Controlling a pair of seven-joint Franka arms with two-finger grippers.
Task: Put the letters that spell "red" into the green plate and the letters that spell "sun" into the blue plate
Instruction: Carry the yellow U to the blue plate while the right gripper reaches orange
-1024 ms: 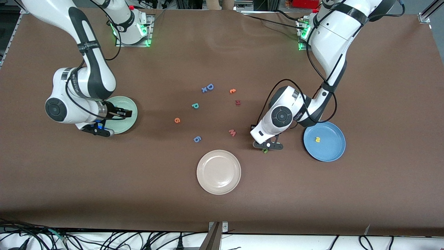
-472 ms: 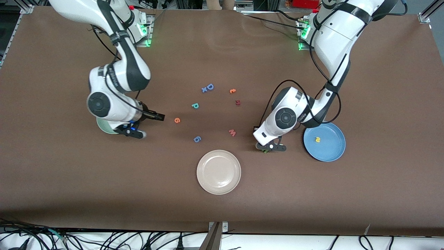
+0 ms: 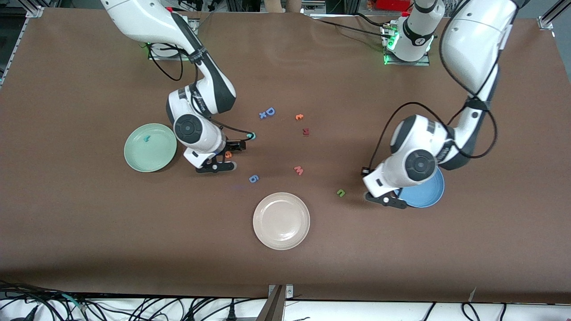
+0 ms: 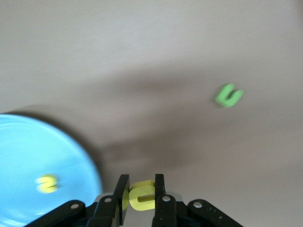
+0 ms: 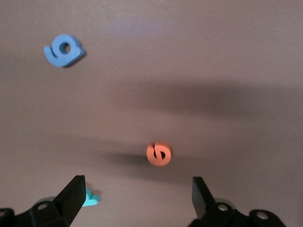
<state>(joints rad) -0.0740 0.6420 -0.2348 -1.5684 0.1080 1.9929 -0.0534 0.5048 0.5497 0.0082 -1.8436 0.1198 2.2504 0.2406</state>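
We note two risks: the left gripper (image 4: 141, 201), clamped on a yellow arch (image 4: 142, 195) at the blue plate's (image 3: 430, 196) rim, may release it outside, and the wide-open right gripper (image 5: 137, 194) over the orange "e" (image 5: 158, 154) beside the green plate (image 3: 138, 161) may nudge it.

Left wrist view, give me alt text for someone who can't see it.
The left pincer is shut on a yellow arch-shaped letter, held above the brown table just beside the blue plate. Another yellow letter already lies in that plate, and a green arch-shaped letter lies on the bare table, apart from the plate.
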